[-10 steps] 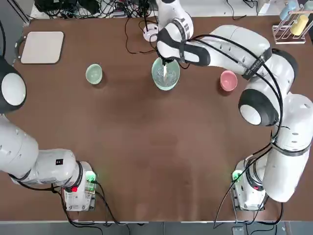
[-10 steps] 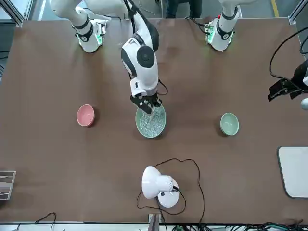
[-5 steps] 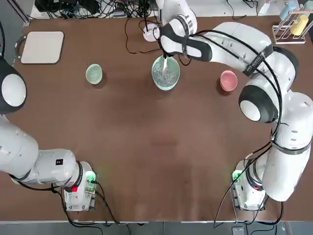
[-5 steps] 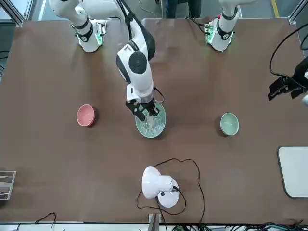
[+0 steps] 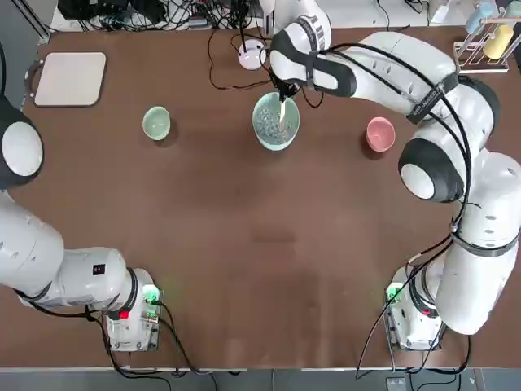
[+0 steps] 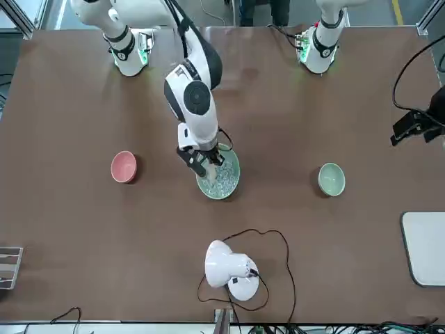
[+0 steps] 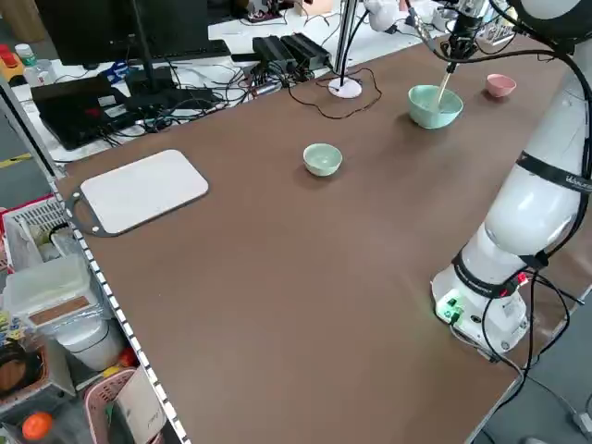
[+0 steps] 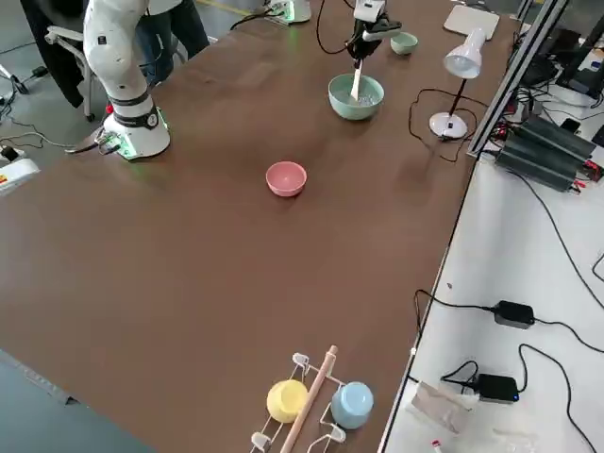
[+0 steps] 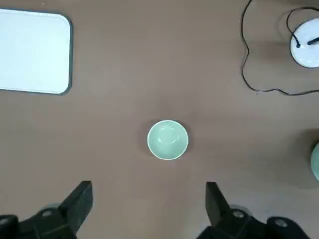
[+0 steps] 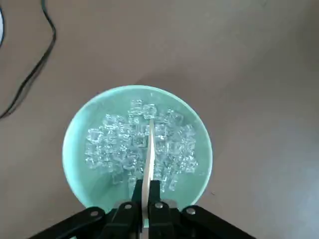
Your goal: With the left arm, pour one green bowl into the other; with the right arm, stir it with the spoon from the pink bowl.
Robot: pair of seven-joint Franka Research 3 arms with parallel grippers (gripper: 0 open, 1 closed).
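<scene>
**Right gripper shifts along the far rim of the big bowl, spoon still in the ice**

Since a second ago the right gripper has moved from above the middle of the wide mint-green bowl toward its far edge, on the pink bowl's side, and the right arm now reaches farther across the table. Its fingers are pressed together on the handle of the spoon, which stands nearly upright with its lower end down among the clear ice-like cubes that fill the bowl. From across the table, the gripper hangs at the bowl's edge nearest the robot.

Meanwhile the small pale green bowl sits upright and looks empty, well apart from the big bowl toward the robot's left. Above it hangs the left gripper, fingers spread wide with nothing between them; the left arm itself is raised at the table's left edge.

On the other side of the big bowl the pink bowl stands alone, with no spoon in it.

A white desk lamp with its cord sits beyond the big bowl, and a pale board lies at the far left corner.
</scene>
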